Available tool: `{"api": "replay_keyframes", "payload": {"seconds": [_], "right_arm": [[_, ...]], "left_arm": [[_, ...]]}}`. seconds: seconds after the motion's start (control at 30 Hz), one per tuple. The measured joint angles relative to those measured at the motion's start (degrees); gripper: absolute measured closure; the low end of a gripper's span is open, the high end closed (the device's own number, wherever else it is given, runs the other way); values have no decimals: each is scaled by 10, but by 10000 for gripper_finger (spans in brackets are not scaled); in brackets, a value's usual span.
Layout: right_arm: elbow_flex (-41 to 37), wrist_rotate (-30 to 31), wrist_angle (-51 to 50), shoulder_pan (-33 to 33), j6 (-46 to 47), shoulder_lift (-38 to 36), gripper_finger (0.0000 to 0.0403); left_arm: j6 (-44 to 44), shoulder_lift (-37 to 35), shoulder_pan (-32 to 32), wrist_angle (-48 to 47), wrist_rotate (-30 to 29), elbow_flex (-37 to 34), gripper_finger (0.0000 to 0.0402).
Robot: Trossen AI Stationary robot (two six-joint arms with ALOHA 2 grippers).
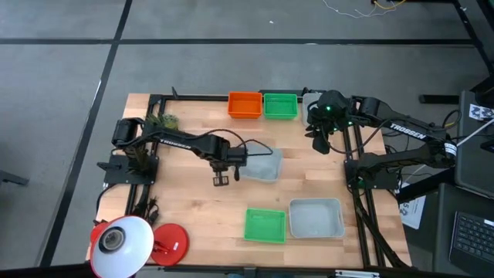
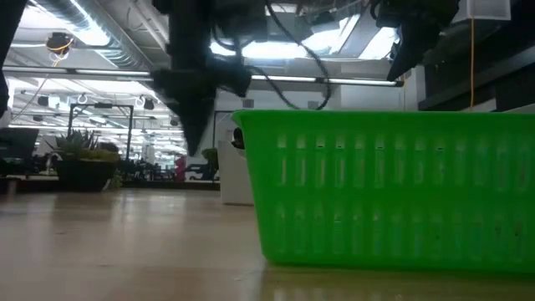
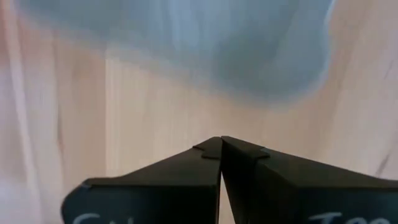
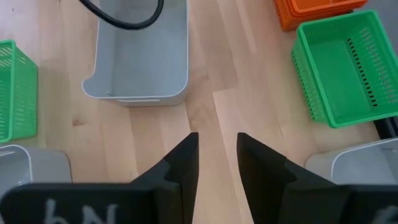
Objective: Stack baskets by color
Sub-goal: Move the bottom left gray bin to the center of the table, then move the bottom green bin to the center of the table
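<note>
Grey basket (image 3: pixel 186 43) blurred beyond left claw (image 3: pixel 221 146); its edges cut off.

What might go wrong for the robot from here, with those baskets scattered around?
The left gripper is shut and empty beside the middle grey basket; lowering like that, it would likely nudge the basket rather than grasp it.

The green basket and grey basket at the near edge sit close together, so lifting one may drag its neighbour.
</note>
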Motion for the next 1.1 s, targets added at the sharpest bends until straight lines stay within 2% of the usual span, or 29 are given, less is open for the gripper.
{"api": "replay_keyframes", "payload": {"seconds": [0.23,0.3,0.37,0.5,0.57,0.7,1.1], "right_arm": [[0,0,0,0,1,0,295],[0,0,0,0,1,0,295],[0,0,-3,0,1,0,295],[0,0,-12,0,1,0,295],[0,0,-13,0,0,0,295],[0,0,-13,0,0,0,295],[0,0,-12,0,-3,0,295]], "left_arm": [[59,11,30,300,3,-9,401],[60,12,39,349,2,-9,401],[67,11,43,352,9,-6,401],[71,1,41,282,50,-6,401],[54,0,38,242,81,-6,401],[44,-1,20,225,149,-6,401],[38,7,-78,329,161,-6,401]]}}
